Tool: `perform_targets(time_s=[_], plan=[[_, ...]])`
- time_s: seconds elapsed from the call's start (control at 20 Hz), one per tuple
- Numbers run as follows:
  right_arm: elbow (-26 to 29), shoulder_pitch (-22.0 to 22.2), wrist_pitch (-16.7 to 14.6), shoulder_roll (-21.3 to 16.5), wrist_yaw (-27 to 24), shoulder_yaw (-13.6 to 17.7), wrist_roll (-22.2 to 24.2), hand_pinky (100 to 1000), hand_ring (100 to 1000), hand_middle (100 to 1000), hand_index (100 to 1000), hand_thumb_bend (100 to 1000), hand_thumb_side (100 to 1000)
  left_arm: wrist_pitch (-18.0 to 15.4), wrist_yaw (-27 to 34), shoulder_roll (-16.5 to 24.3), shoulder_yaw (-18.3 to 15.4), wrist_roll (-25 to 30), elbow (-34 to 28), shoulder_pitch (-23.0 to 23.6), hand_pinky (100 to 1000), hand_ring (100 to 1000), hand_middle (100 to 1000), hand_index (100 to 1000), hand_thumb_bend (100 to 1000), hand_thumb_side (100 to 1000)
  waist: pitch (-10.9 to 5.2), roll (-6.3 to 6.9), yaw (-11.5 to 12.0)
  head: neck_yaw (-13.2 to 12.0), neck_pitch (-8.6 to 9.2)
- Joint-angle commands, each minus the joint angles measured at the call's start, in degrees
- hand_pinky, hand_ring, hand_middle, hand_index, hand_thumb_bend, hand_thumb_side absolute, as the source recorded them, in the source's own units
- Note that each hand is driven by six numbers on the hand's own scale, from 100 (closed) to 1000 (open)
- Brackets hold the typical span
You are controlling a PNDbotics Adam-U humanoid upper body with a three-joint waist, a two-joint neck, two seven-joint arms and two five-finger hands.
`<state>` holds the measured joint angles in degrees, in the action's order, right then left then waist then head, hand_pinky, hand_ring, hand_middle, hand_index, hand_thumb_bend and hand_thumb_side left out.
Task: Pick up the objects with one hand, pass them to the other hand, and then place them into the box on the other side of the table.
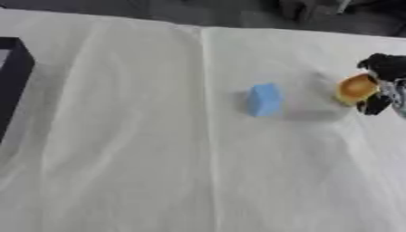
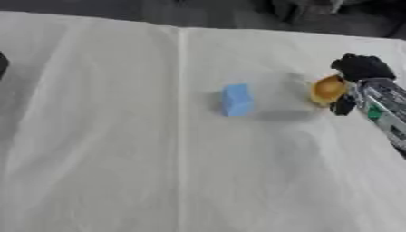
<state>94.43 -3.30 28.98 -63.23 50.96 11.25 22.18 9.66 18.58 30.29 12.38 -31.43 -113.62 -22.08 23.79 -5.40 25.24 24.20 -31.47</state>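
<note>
Orange rounded object (image 2: 326,89) is pinched in right hand (image 2: 357,72) at counter's right edge; black box (image 1: 12,77) sits far left, so handoff goes leftward past blue block (image 1: 265,99).

A white cloth (image 1: 142,149) covers the table, running out to the left of the hand and below it, with a long straight crease down its middle and softer wrinkles fanning across. Beyond the cloth's far edge, above the hand, lies a dark grey floor (image 1: 206,13).
</note>
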Motion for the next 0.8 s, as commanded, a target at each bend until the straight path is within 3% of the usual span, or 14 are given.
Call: perform_targets(time_s=[0.05, 0.55, 0.8], plan=[[-0.61, 0.11, 0.35, -1.36, 1.07, 1.21, 0.16, 1000, 956, 938, 910, 396, 100, -0.31, -0.26, 0.71, -0.88, -0.49, -0.97, 0.01, 965, 521, 702, 856, 492, 797, -0.71, 0.15, 0.19, 0.37, 1.18], [-0.85, -0.1, -0.65, -0.68, 1.12, 0.7, 2.06, 1000, 946, 918, 902, 347, 100, -0.07, -0.21, 0.4, -1.1, -1.18, -0.97, 0.49, 981, 518, 698, 855, 486, 800, 0.09, -0.04, 0.71, 0.94, 1.65], [-0.82, -0.04, -0.64, -0.08, 0.47, 0.63, 2.4, 1000, 902, 828, 840, 309, 100, 0.06, -0.21, 0.26, -1.21, -1.57, -0.97, 0.64, 981, 516, 693, 853, 490, 798, 0.27, -0.21, 0.89, 1.15, 1.71]])
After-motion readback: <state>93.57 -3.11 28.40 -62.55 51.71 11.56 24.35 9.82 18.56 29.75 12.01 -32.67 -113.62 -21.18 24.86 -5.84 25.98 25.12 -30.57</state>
